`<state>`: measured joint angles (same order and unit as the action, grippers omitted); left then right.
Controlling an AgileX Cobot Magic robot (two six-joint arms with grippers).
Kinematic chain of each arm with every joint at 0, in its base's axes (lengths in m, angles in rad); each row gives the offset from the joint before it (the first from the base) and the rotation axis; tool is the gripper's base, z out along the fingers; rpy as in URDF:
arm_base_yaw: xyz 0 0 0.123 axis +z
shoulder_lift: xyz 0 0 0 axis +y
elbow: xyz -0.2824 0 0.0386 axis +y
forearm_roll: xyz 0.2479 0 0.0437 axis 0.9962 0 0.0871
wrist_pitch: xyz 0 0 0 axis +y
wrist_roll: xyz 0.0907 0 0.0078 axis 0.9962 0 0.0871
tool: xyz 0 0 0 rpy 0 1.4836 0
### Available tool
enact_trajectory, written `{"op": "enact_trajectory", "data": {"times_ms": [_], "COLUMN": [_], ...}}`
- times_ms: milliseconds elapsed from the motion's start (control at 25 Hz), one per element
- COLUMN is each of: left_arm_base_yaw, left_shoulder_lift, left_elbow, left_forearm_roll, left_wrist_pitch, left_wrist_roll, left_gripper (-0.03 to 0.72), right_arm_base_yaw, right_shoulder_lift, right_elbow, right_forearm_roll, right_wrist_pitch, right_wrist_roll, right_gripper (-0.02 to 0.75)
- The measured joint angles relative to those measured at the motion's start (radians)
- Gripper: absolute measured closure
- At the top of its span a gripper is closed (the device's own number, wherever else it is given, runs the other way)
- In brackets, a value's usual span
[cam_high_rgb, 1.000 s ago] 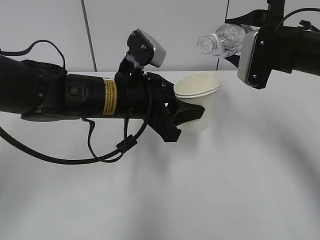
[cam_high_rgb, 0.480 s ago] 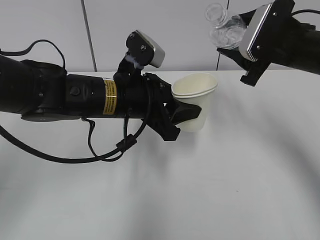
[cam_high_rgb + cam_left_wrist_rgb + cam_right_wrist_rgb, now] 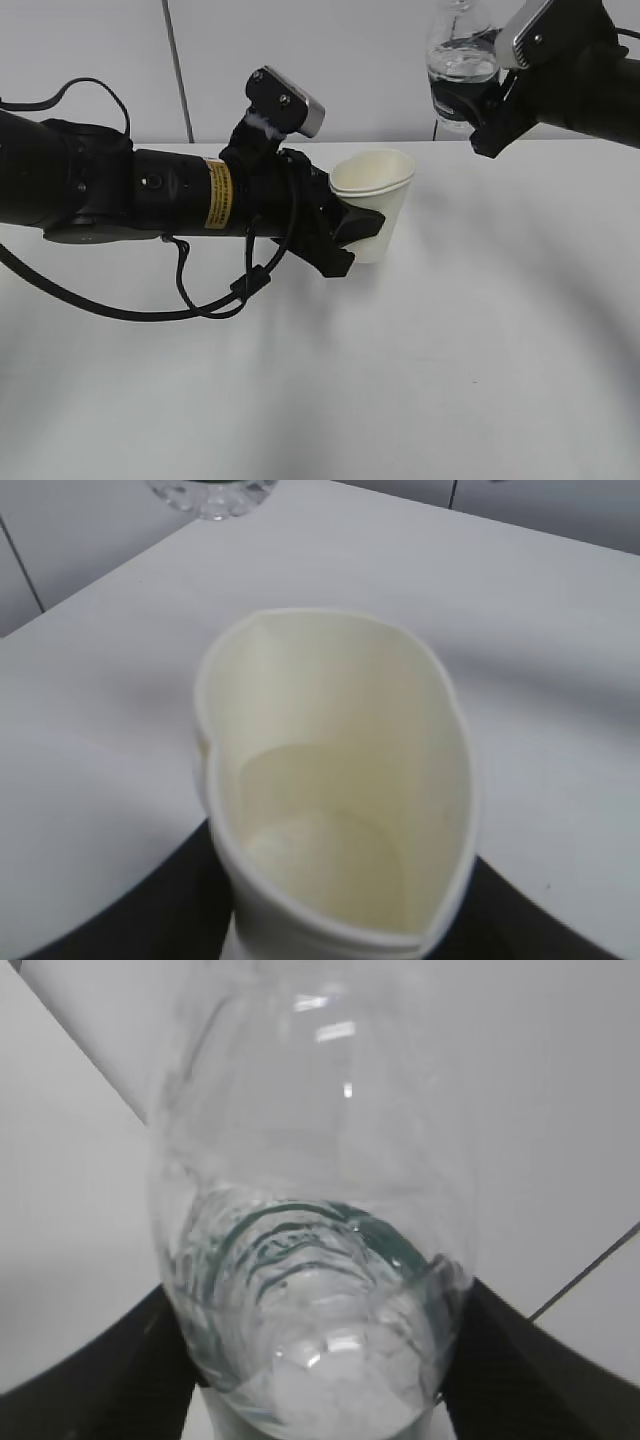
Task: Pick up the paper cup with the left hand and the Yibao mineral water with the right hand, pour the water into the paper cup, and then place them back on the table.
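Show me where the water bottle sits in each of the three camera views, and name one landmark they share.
Exterior view: the water bottle is at the upper right, nearly upright, clamped in the right claw.
Left wrist view: only its base shows, at the top edge, beyond the paper cup.
Right wrist view: it fills the centre, seen close up.
Shared landmark: the white table, also seen at and.

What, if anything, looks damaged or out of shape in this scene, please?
The paper cup is squashed: the left gripper's jaws pinch its wall, so the rim is a lopsided oval, not round. It holds a little water. No spill shows on the table.
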<state>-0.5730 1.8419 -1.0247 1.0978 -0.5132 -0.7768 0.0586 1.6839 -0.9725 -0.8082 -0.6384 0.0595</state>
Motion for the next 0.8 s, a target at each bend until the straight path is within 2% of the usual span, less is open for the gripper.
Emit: {"op": "enact_trajectory", "data": {"times_ms": [280,520,800], "left_arm_base_yaw": [0.0,0.001,0.062], "left_shoulder_lift": [0.0,0.0,0.0], "left_elbow": [0.0,0.0,0.0], "left_forearm_roll": [-0.062,-0.11,-0.115], "left_wrist_pitch": [0.029,0.096,0.112], "left_wrist_roll": [0.0,-0.001,-0.001], "left_gripper": [0.353,0.353,0.353], "right_arm_base_yaw": [0.0,0.0,0.0], "right_shoulder_lift": [0.0,0.0,0.0], "right_elbow": [0.0,0.0,0.0], "right_forearm_roll": [0.002,0.002,0.002], "right_wrist_pitch": [0.0,0.0,0.0], "right_wrist_roll": [0.181,0.246,0.275], "right_gripper": [0.238,0.238,0.238]}}
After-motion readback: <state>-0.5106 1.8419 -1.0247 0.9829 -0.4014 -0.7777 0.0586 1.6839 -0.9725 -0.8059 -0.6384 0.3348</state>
